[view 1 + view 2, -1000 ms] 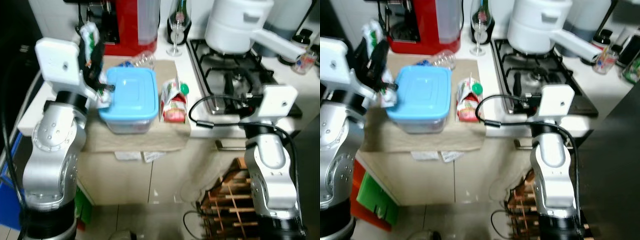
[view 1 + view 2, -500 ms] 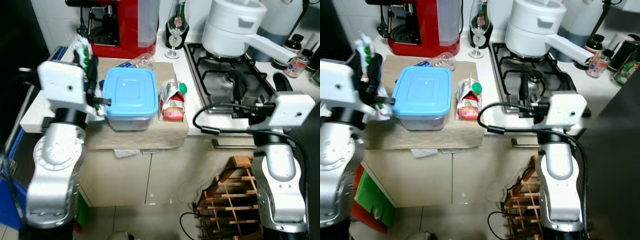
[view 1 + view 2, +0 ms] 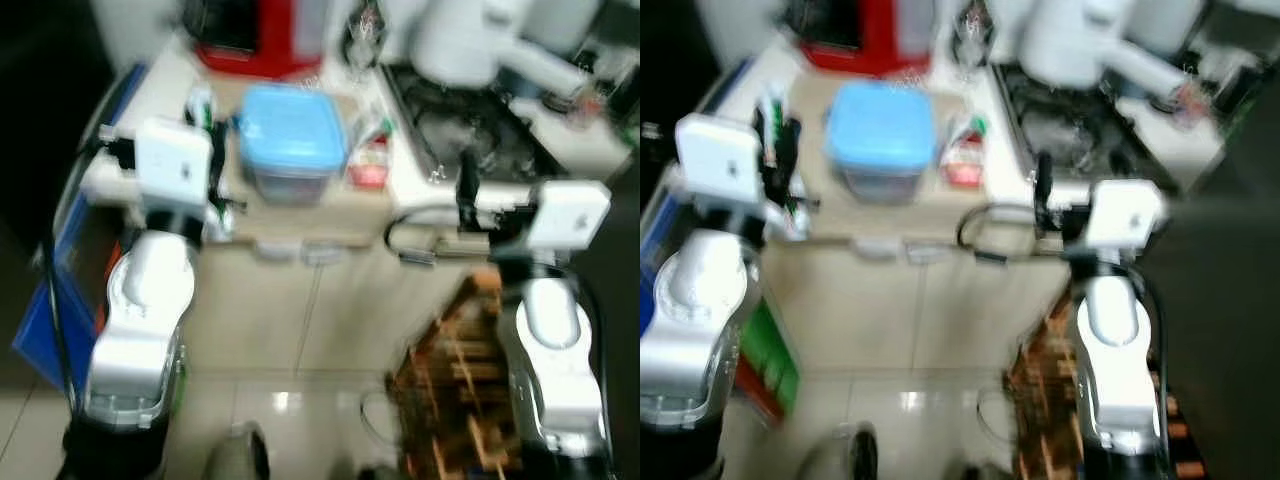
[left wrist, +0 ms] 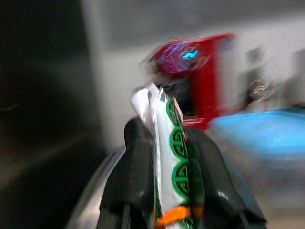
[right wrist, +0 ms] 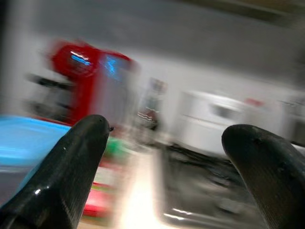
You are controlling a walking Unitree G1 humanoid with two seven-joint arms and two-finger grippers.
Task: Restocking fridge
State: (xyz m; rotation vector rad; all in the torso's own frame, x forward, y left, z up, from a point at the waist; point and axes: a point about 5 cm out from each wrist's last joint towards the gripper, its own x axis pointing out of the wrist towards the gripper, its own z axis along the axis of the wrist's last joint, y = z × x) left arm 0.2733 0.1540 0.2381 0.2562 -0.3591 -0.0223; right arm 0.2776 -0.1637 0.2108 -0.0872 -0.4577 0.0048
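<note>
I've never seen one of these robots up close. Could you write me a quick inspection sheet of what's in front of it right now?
Surface: pale counter above cabinet doors, blurred.
Job's things: white and green packet clamped upright in the left gripper; blue-lidded container and a red and green carton beside it on the counter.
Clutter: red coffee machine, white pot on the gas hob.
Grippers: left gripper raised by the counter's left end; right gripper open, holding nothing, in front of the hob.
Cables: black cable looping off the right arm.
Surroundings: wooden rack low on the right, pale tiled floor.
</note>
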